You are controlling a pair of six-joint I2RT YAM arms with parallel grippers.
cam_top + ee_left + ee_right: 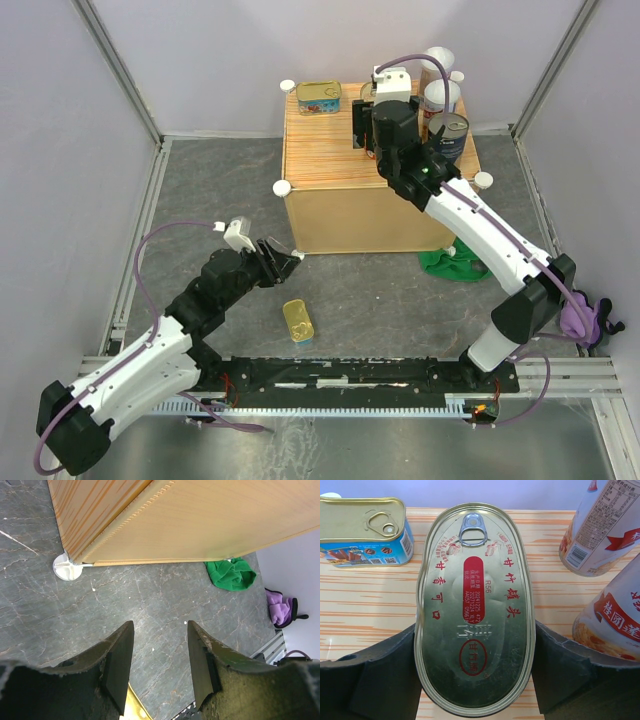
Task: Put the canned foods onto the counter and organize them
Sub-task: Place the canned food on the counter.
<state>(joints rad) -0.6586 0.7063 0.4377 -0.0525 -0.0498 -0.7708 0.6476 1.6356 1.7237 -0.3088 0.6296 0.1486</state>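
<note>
My right gripper is over the counter, and its jaws are opening at both long sides of an oval gold can with red print, which lies flat on the striped top. A rectangular gold-lidded tin sits to its left. Two white-lidded cylinders and a dark blue cylinder stand to its right. Another rectangular gold tin lies on the grey floor. My left gripper hovers open and empty above the floor just beyond that tin, near the counter's front left corner.
A green cloth lies on the floor at the counter's front right corner. A purple object hangs by the right rail. A white knob marks the counter's near corner. Walls close in the workspace.
</note>
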